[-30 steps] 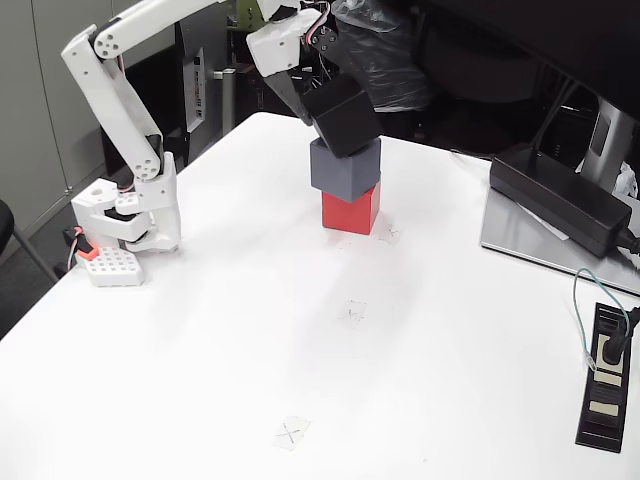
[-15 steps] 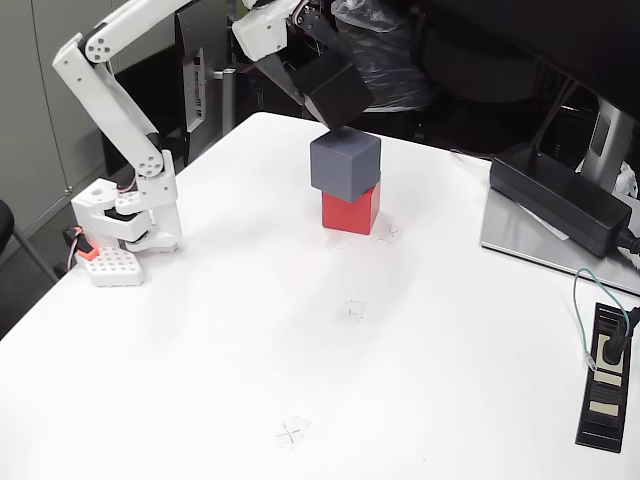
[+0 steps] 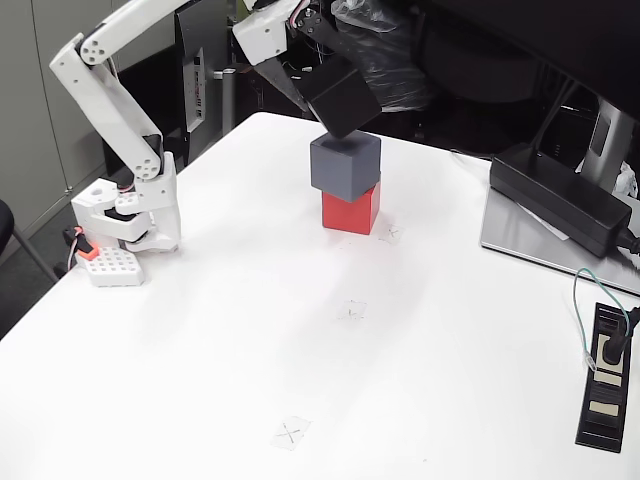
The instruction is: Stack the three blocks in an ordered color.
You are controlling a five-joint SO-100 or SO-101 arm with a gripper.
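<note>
Smooth white table point(image 3: 200, 330): pincer point(image 3: 322, 72) grips matte black cube point(image 3: 341, 96), tilted at twelve o'clock above blue-grey cube point(image 3: 344, 166) on red cube point(image 3: 350, 210).

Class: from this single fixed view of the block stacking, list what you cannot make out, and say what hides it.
- Gripper fingertips: hidden behind the tilted black block and lost against the dark background.
- Whether the black block touches the blue-grey block: the angle leaves it unclear.
- Red block top face: covered by the blue-grey block.
- Arm's upper links: cut off by the top edge.
</note>
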